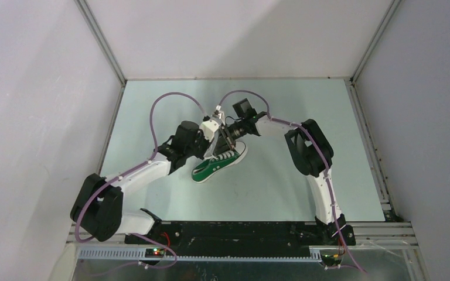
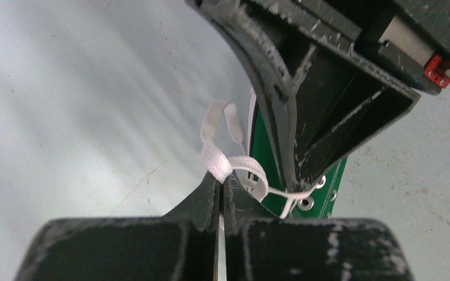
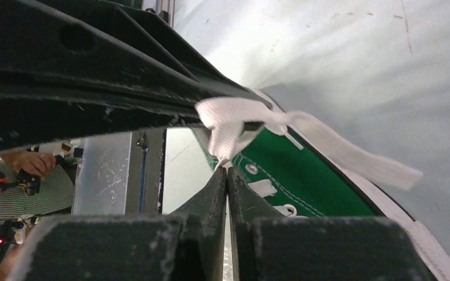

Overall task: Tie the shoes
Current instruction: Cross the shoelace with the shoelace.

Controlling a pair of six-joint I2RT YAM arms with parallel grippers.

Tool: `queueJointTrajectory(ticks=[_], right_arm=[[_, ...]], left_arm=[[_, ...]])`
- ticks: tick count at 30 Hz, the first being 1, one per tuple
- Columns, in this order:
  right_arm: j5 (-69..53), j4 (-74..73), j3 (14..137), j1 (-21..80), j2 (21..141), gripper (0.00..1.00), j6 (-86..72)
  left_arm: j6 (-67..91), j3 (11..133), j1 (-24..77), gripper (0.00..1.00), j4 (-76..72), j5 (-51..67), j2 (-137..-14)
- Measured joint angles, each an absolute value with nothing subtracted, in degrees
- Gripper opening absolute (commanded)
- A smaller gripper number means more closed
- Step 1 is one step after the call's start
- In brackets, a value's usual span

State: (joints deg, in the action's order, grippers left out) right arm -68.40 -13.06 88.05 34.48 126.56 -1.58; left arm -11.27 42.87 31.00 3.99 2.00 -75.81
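With left pincer (image 2: 221,179) pinching flat woven white lace (image 2: 215,159) by green canvas shoe (image 2: 261,144); right pincer (image 3: 227,171) scuffed, pressed together.

The shoe (image 1: 220,164) upper is green canvas, matt, with pale stitched seams; its sole (image 3: 428,240) is smooth white rubber. The eyelets (image 2: 306,203) are bright metal. The laces (image 2: 218,161) are flat white woven cloth with a fine ribbed texture. The fingers (image 2: 199,205) of the left hand (image 2: 221,178) and right hand (image 3: 227,171) are black matt plastic, scuffed with pale scratches. The counter (image 1: 304,105) is pale and matt, carrying fine scratches and specks.
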Motion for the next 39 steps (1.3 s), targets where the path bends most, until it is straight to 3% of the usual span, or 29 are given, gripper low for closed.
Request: queueJointTrajectory(ticks=[22,29,39], right_arm=[[-63.79,-9.67,92.23,35.38,130.3,0.13,-3.05],[-64.82,-7.29,92.66,37.41,131.48,0.29,-4.47],[-68.27,3.9,90.63,36.86,131.59,0.42,-13.21]], left_arm=[[-12.67,42.87,30.94,0.0,4.1,0.27,-75.83],[-12.58,42.87,30.94,0.0,4.45,0.19,-75.83],[-12.58,42.87,30.94,0.0,4.51,0.08,-75.7]])
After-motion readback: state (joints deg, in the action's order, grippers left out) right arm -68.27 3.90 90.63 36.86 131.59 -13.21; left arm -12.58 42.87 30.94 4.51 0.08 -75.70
